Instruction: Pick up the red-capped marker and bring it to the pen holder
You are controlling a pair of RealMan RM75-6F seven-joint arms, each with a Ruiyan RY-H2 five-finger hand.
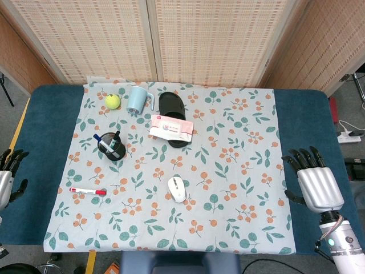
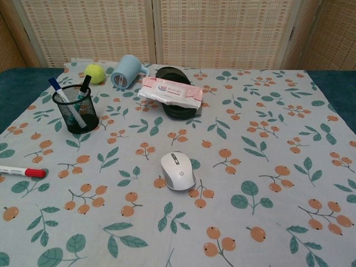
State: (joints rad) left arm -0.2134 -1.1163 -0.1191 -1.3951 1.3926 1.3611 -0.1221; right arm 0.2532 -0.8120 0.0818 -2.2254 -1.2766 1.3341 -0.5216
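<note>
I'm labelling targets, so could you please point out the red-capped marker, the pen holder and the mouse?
red-capped marker (image 1: 87, 191): head view, white barrel.
pen holder (image 2: 76, 115): chest view, mesh wall.
mouse (image 2: 177, 170): chest view, top shell.

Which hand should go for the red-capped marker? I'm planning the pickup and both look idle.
The left hand, probably. The red-capped marker lies near the cloth's left edge, close to that hand, and the pen holder is on that side too. The right hand rests open at the far right edge.
</note>
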